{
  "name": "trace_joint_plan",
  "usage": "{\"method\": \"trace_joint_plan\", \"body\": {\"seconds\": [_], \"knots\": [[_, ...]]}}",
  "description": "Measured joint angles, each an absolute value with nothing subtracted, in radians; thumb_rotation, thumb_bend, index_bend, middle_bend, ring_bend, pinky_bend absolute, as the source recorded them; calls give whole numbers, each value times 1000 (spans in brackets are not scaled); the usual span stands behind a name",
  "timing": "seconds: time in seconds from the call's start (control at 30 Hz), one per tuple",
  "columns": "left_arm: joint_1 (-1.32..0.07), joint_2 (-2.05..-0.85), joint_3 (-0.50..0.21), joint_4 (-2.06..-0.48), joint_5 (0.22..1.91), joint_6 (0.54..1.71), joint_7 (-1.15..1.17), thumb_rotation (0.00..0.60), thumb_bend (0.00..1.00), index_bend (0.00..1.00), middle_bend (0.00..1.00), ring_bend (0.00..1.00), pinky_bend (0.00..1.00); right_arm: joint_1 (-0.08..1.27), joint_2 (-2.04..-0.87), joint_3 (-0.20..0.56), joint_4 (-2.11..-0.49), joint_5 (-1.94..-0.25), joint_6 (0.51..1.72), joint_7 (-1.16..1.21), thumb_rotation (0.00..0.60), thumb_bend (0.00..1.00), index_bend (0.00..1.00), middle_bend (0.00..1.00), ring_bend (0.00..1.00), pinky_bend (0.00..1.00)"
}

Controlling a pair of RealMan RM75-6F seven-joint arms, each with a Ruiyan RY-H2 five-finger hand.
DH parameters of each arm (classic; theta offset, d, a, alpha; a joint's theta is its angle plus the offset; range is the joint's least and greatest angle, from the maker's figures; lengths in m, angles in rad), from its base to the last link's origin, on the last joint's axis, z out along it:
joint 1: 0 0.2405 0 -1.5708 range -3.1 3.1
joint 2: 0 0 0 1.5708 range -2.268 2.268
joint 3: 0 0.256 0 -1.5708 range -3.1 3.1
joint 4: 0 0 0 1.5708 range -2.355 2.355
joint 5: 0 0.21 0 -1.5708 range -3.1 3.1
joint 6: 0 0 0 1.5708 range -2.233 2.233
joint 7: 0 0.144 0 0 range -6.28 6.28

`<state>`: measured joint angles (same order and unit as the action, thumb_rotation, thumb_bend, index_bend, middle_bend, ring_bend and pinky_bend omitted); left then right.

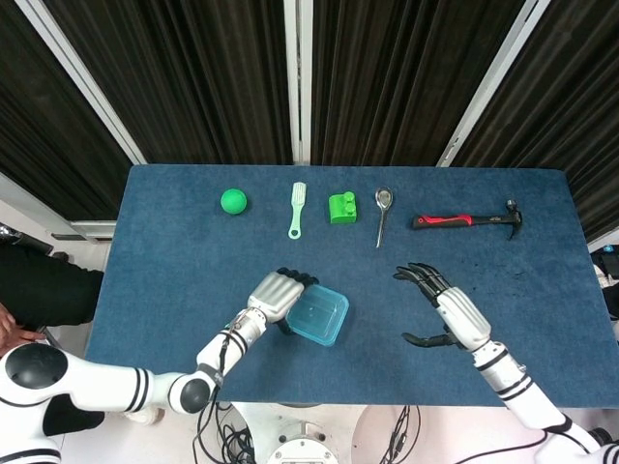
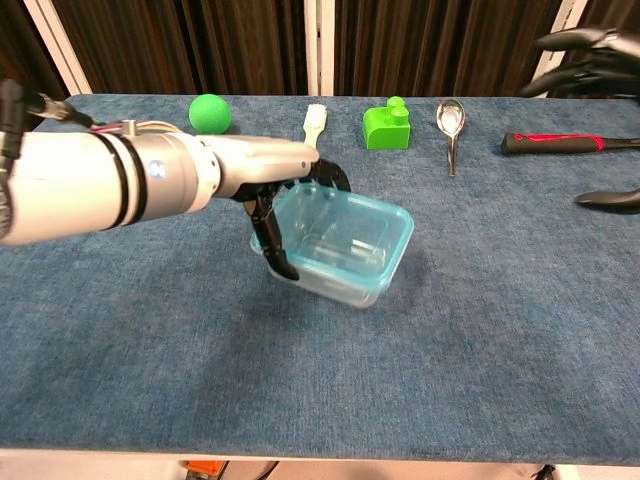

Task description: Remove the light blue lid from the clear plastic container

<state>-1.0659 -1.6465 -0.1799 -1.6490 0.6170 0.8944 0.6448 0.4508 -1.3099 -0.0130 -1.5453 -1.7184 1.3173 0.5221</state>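
Observation:
The clear plastic container (image 1: 317,316) (image 2: 338,243) with its light blue lid (image 2: 352,222) sits near the table's front middle, tilted with its left side raised. My left hand (image 1: 279,293) (image 2: 270,183) grips its left edge, fingers over the lid rim and thumb down the side wall. My right hand (image 1: 440,304) (image 2: 590,62) hovers open to the right of the container, fingers spread, apart from it.
Along the far side of the blue table (image 1: 174,251) lie a green ball (image 1: 233,201) (image 2: 210,113), a light green brush (image 1: 297,210), a green block (image 1: 341,208), a spoon (image 1: 383,215) and a red-handled hammer (image 1: 469,220).

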Motion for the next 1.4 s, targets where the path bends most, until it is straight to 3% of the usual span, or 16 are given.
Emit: {"method": "trace_joint_plan", "body": {"seconds": [0.23,0.5,0.9,1.4], "knots": [[-1088,-1699,-226,-1598,518,955,632,600,0,331,324,222,289,504,-1512,35,-1458,-1724,1276,297,600,90,0,13,0,24],[-1116,-1730,-235,-1556,457,960,648,600,0,331,324,223,289,538,-1690,61,-1296,-1712,1259,131,600,87,0,0,0,0],[-1136,-1741,-235,-1539,444,953,656,600,0,323,320,222,289,535,-1818,55,-1121,-1724,1337,88,600,87,0,0,0,0],[-1145,-1737,-232,-1543,432,953,655,600,0,322,319,222,289,543,-1866,40,-1043,-1715,1354,127,600,86,0,0,0,0]]}}
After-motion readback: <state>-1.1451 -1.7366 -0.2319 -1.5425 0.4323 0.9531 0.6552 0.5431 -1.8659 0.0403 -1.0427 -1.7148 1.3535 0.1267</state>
